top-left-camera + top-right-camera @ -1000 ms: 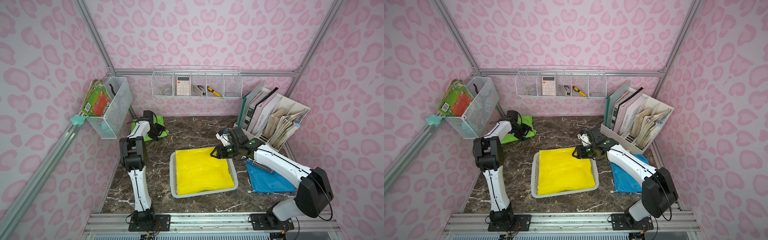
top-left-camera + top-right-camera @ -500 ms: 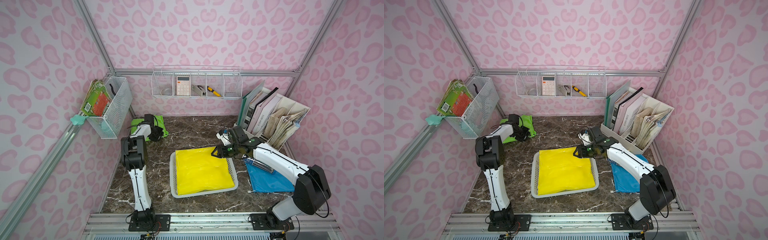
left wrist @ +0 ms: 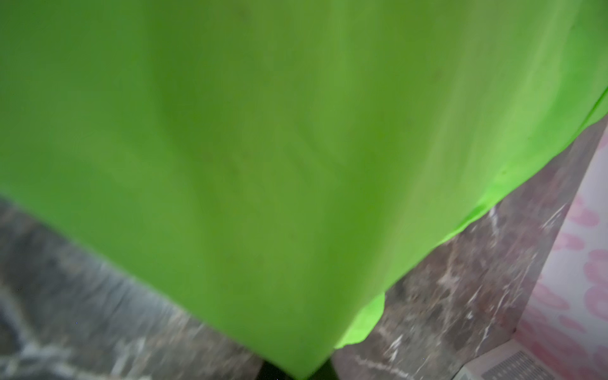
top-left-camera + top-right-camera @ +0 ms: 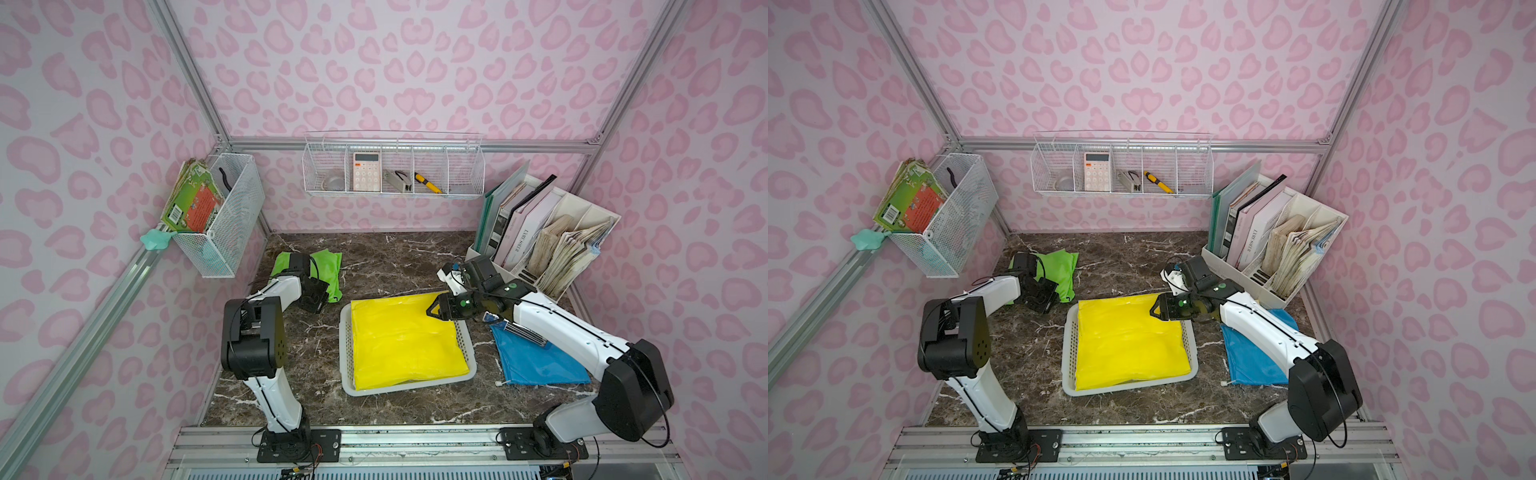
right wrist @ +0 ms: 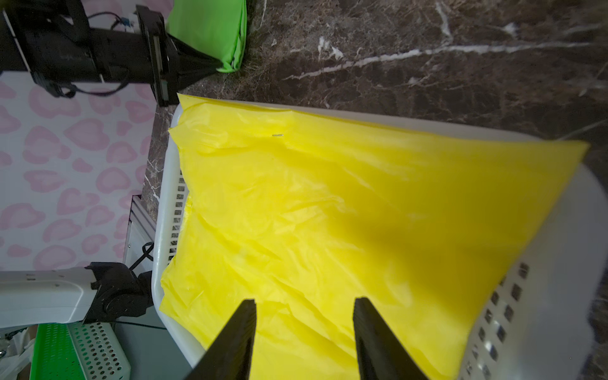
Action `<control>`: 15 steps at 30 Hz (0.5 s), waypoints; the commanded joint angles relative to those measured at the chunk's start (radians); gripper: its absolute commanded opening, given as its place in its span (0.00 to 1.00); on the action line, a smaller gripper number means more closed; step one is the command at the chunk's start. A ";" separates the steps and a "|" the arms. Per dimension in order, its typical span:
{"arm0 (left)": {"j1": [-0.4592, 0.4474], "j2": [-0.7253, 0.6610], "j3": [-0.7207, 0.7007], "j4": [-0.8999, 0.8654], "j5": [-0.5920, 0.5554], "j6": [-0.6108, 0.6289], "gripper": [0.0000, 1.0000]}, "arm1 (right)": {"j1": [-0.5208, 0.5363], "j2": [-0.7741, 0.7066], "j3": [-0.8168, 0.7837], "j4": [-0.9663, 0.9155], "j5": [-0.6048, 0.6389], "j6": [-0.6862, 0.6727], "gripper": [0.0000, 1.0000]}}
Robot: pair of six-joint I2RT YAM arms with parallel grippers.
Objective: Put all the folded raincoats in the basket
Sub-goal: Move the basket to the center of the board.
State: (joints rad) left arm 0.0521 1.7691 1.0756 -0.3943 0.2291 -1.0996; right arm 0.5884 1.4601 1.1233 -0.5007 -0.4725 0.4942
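Right, my left claw (image 5: 210, 65) is pinched shut on a corner of the green raincoat (image 4: 328, 266), which lies near the bench's (image 4: 395, 266) back left corner. I'd lift until the hanging cloth clears the basket (image 4: 346, 353) rim, then carry it across. The basket sits mid-bench, with a yellow raincoat (image 4: 403, 340) covering its floor. My right claw (image 5: 304, 301) hangs spread above its far right corner, so I'd draw that back first. There's hardly any bare marble between the green raincoat and the basket.

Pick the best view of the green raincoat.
Both top views: most of the green raincoat, folded on the tabletop, left arm covering part. Left wrist: close blurred green only. Right wrist: just one end.
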 commanded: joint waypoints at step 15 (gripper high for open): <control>-0.428 -0.391 -0.243 -0.134 -0.092 -0.133 0.04 | -0.001 -0.116 -0.084 0.045 0.005 0.042 0.51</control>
State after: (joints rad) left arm -0.3271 1.3437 0.7914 -0.5346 0.1410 -1.2049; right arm 0.5873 1.3510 1.0286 -0.4664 -0.4747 0.5251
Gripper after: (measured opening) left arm 0.067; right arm 0.512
